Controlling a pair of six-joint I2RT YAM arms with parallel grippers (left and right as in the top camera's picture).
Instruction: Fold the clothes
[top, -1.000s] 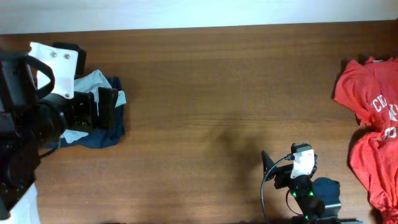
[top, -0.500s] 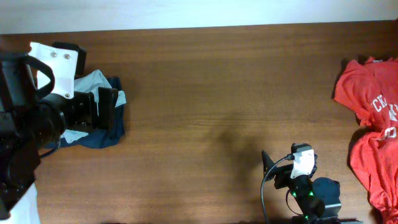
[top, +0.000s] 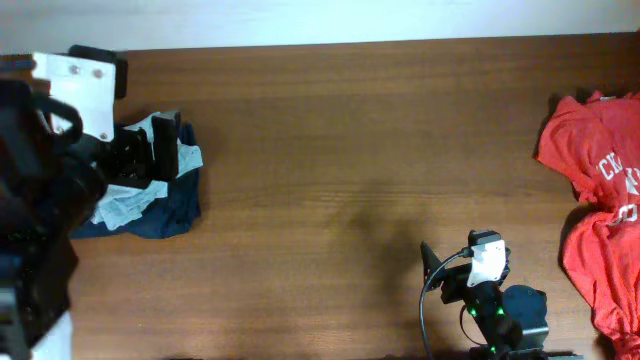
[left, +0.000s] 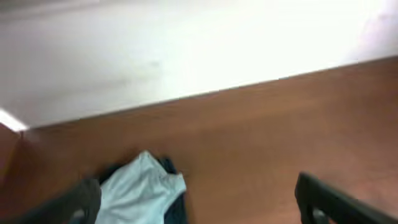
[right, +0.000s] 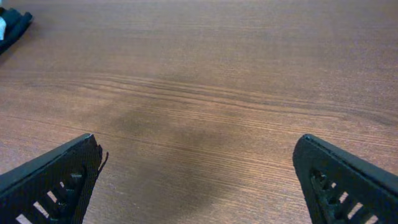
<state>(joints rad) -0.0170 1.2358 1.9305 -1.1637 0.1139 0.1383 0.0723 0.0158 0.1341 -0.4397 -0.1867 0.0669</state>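
T-shirts: one pale grey-blue T-shirt (top: 125, 205) atop one dark navy T-shirt (top: 175, 212) at nine o'clock, ahead between the left gripper's (left: 199, 208) wide, empty jaws; a red heap (top: 600, 200) lies at three o'clock. The right gripper (right: 199, 180), at five o'clock, gapes empty.

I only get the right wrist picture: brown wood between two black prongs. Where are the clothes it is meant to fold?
Observer: A red shirt lies crumpled at the far right, outside your picture.
Visitor: Is that the only one?
Observer: No. At the far left a pale shirt lies on a navy one.
Visitor: Is the other arm holding those?
Observer: No. The left gripper hovers over them, wide open and holding nothing.
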